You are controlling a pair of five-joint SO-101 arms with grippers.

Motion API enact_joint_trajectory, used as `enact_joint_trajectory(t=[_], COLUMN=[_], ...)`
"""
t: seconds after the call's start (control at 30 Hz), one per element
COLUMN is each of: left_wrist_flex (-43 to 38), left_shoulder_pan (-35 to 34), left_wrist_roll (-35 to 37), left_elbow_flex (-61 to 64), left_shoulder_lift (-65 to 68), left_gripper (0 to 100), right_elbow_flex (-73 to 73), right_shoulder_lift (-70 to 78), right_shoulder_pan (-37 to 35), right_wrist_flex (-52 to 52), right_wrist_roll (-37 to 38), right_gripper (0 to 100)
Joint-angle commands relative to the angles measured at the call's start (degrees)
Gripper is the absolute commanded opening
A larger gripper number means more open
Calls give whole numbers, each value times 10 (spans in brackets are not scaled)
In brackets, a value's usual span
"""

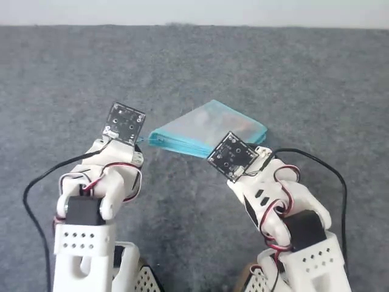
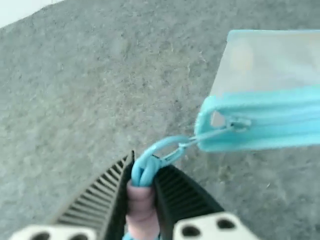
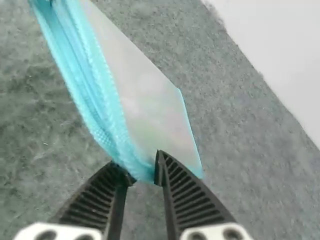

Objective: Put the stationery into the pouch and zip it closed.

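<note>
Zipping looks nearly finished: the translucent turquoise plastic pouch (image 1: 206,129) is held mid-frame above the grey felt counter (image 1: 304,73), left tool (image 2: 144,166) pinching its blue cord pull-loop (image 2: 159,149), right tool (image 3: 142,168) clamping the opposite end. Next, probably seat the slider, then release.

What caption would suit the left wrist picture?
Left pincer shut on the zip loop of the pouch.

The high camera looks steeply down on the grey counter (image 1: 273,73) from behind the two arms, whose bases sit at its near edge. Each wrist camera looks along its own end effector from very close. The left end effector (image 2: 145,161) points toward the zipper pull (image 2: 172,150), and the right end effector (image 3: 139,162) toward the opposite end. All three views share the pouch (image 1: 209,131).
</note>
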Motion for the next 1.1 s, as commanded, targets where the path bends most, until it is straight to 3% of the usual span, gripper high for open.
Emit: enact_joint_trajectory(t=[0.0, 0.33, 0.63, 0.87, 1.07], left_wrist_flex=[-17, -17, -31, -187, -389], left_shoulder_pan=[-49, -54, 112, 131, 183], left_wrist_roll=[-4, -4, -43, 38, 120], left_elbow_flex=[-17, -15, 46, 131, 213], left_shoulder_lift=[-3, -2, -3, -2, -1], left_gripper=[11, 11, 12, 13, 13], right_elbow_flex=[-4, -4, 39, 97, 119], right_shoulder_lift=[-17, -12, -11, -11, -15], right_shoulder_pan=[58, 75, 62, 65, 65], right_wrist_flex=[-2, -3, -6, -6, -7], right_wrist_roll=[8, 11, -37, -40, -76], right_gripper=[6, 6, 8, 9, 9])
